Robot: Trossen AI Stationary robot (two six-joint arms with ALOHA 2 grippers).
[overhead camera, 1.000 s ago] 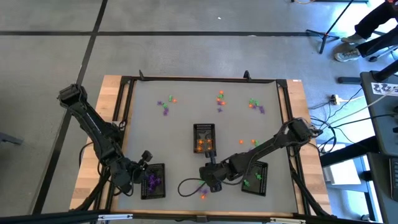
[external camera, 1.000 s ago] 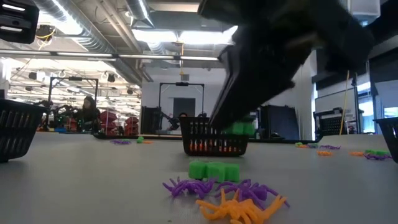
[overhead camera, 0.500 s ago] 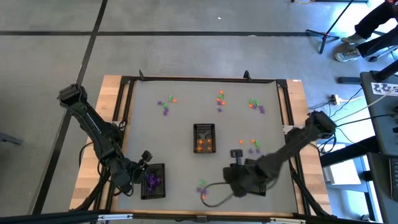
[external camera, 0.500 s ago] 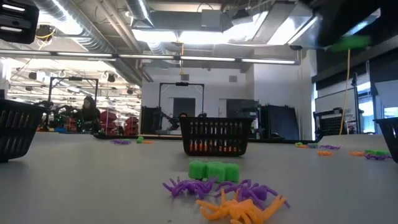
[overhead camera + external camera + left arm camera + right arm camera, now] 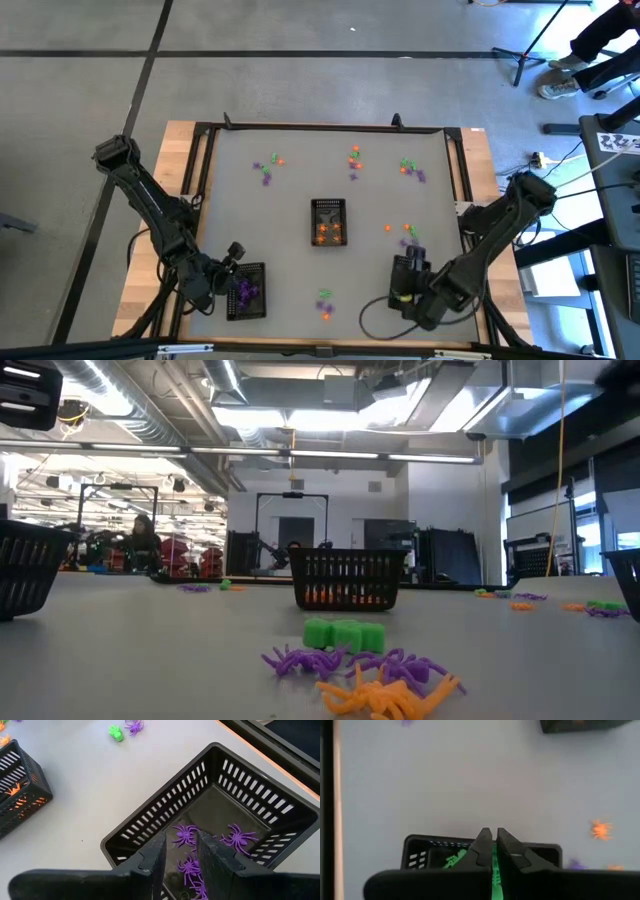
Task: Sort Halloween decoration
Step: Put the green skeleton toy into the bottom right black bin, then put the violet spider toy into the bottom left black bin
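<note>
The Halloween decoration is small orange, purple and green trinkets, scattered across the far half of the table [image 5: 355, 160] and piled near the front edge [image 5: 360, 665]. My right gripper [image 5: 494, 834] hovers over the right black tray [image 5: 412, 268], which holds green trinkets, and is shut on a green trinket [image 5: 495, 865]. My left gripper [image 5: 180, 842] stands open over the left black tray [image 5: 240, 785], which holds purple spiders [image 5: 239, 838]; nothing is between its fingers. The middle tray [image 5: 328, 222] holds orange trinkets. My right gripper pinches the green trinket [image 5: 495, 865] between its two fingers, which hide most of it. The fingers slant down from above. The trinket is lifted clear, above the right tray's inside.
Black rails [image 5: 320, 128] frame the table, with wooden strips outside them at the left and right. A black cable [image 5: 375, 315] loops out from my right arm by the right tray. Open table lies between the trays.
My right gripper has risen from the pile at the front middle and swung toward the table's right edge, rolling as it went. It has stayed shut on the green trinket and now hangs over the right tray, out of the low view.
</note>
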